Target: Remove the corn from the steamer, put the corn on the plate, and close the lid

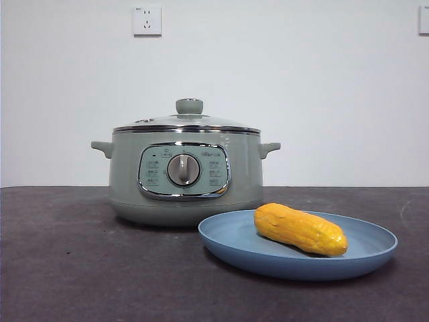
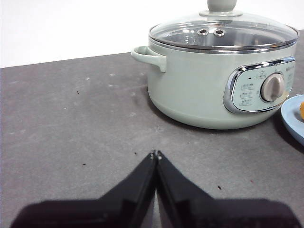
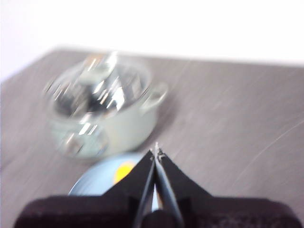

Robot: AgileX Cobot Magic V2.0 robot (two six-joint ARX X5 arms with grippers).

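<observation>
Front view, left to right, taking the steamer (image 1: 186, 176) as landmark. The steamer stands on the dark grey table (image 1: 67, 268), its lid (image 1: 186, 121) seated on the rim with the knob upright at centre. On its front wall sits a chrome-framed panel (image 1: 184, 170) with a grey dial in the middle; small printed marks flank the dial, but they are too small to read and no brand name can be made out. Just in front of the steamer and to its right lies the plate (image 1: 234, 245), its rim close to the steamer's base. The corn (image 1: 299, 229) lies on the plate, slanted, right of the steamer's panel and apart from the steamer itself. On the wall above and behind the steamer is a white socket (image 1: 147, 21).

Neither gripper shows in the front view. In the left wrist view the left gripper (image 2: 155, 154) hangs over bare table in front of the steamer and well apart from it, jaws pressed together at the tips and holding nothing; the plate's edge and a sliver of corn appear beyond the steamer's panel. In the right wrist view, which is blurred, the right gripper (image 3: 156, 151) is above the table with its jaws closed tip to tip and empty; plate and corn lie just under it, nearer than the steamer.
</observation>
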